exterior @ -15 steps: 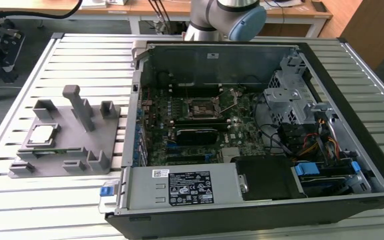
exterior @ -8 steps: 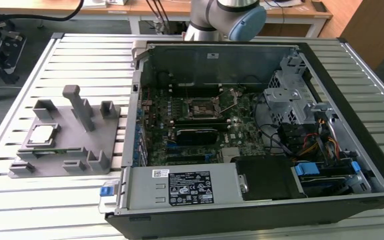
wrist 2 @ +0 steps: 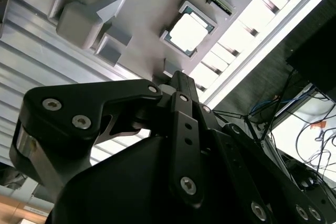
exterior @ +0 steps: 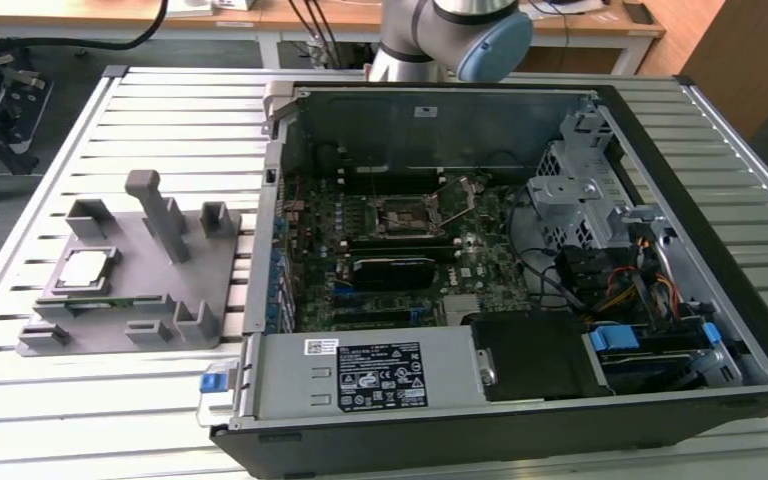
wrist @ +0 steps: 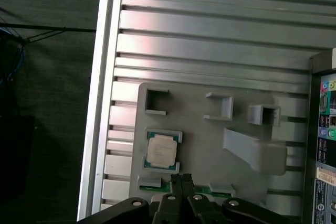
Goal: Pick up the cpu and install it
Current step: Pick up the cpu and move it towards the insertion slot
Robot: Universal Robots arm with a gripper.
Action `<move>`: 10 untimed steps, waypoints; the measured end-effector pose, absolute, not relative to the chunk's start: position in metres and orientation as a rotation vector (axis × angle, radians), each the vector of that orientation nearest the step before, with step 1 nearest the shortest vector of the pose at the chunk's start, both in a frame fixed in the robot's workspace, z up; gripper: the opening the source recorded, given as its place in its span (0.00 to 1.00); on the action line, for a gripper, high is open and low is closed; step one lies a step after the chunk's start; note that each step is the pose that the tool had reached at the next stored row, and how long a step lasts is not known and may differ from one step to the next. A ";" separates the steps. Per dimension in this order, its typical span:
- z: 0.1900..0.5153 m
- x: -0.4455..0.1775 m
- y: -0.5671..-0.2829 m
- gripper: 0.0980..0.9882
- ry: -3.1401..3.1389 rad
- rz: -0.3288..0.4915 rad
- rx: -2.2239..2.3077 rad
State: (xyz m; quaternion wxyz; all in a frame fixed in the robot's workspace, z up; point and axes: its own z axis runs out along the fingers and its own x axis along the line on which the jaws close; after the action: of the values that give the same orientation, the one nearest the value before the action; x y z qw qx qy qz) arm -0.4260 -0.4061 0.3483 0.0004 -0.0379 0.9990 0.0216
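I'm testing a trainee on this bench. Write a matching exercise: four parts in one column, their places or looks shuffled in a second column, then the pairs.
1 cpu
2 memory strip
3 socket
4 power supply

A dark metal frame, mid-way inside the computer case
B in a square pocket of the grey fixture
C silver labelled box along one case wall
D green, along the fixture's edge beside the cpu

Pairs: 1-B; 2-D; 3-A; 4-C
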 end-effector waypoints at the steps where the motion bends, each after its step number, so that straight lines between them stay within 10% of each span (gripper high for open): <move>1: 0.348 -0.427 -0.406 0.01 3.138 0.068 -0.119; 10: 0.346 -0.430 -0.408 0.01 3.138 0.065 -0.126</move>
State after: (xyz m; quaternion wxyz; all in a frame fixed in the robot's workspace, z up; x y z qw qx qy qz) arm -0.4298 -0.4080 0.3459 0.0004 -0.0403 0.9990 0.0208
